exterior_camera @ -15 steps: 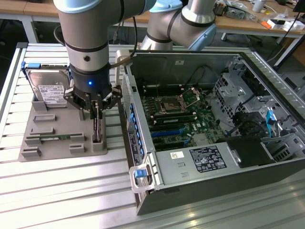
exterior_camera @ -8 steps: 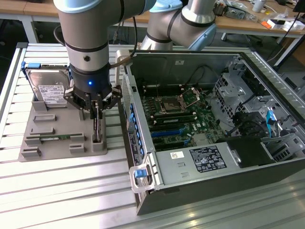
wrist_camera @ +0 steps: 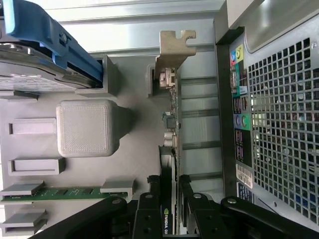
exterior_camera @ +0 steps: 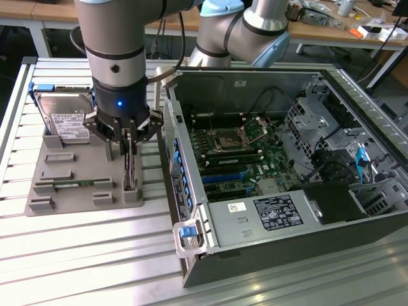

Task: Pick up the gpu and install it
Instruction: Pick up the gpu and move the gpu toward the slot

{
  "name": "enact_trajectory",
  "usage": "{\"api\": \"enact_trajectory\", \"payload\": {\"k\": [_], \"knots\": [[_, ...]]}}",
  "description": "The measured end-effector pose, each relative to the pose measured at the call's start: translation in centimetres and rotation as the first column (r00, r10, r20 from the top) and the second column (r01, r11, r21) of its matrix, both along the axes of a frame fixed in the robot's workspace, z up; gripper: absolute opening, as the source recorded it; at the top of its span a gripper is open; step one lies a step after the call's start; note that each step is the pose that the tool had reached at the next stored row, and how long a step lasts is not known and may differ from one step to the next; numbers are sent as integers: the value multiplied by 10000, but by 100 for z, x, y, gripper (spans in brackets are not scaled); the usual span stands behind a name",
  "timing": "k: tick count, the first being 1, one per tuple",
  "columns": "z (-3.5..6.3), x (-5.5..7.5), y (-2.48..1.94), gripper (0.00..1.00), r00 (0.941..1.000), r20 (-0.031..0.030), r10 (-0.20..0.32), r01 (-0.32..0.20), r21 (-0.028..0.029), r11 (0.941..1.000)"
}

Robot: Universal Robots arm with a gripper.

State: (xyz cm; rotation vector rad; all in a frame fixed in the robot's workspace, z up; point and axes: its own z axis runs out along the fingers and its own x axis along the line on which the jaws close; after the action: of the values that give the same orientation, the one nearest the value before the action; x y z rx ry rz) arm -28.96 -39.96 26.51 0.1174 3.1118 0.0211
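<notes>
Grasp stage, nothing installed so far. The hand (exterior_camera: pixel 129 148) is down over the grey fixture tray (exterior_camera: pixel 83 194) at the exterior view's left. Its two fingers (wrist_camera: pixel 149 206) are closed narrowly on the gpu (exterior_camera: pixel 131 171), one against each face of the card.

The gpu stands on its long edge in the tray's slotted posts, at the tray's edge nearest the computer case (exterior_camera: pixel 357 223). In the wrist view its lower edge is hidden by the card itself. I cannot say for certain whether it has left the slots, though it looks seated.

Done: approach and grip. Left: lifting the card clear, carrying it across to the open case, and seating it. The motherboard (exterior_camera: pixel 248 159) lies exposed at the frame's centre. Its blue expansion slots (exterior_camera: pixel 223 177) carry no card.

Look of the gpu (wrist_camera: pixel 173 124), seen edge-on in the wrist view:
- thin green board with small components along it
- dark shroud on one face, with a green-and-black label close to the fingers
- silver bracket (wrist_camera: pixel 174 47) with a bent tab at the far end, free of the hand (wrist_camera: pixel 169 181)

Elsewhere on the tray are a hard drive (exterior_camera: pixel 64 115) in the upper left and a memory stick (exterior_camera: pixel 73 185) lying low in its slot. The worktop (exterior_camera: pixel 95 261) is ribbed aluminium.
</notes>
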Motion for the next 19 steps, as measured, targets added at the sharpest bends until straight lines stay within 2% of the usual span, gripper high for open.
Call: {"api": "enact_trajectory", "payload": {"k": [11,19], "knots": [[153,0,0,26,10000,1,0,0,1,10000],[202,1,0,26,10000,1,0,0,1,10000]]}}
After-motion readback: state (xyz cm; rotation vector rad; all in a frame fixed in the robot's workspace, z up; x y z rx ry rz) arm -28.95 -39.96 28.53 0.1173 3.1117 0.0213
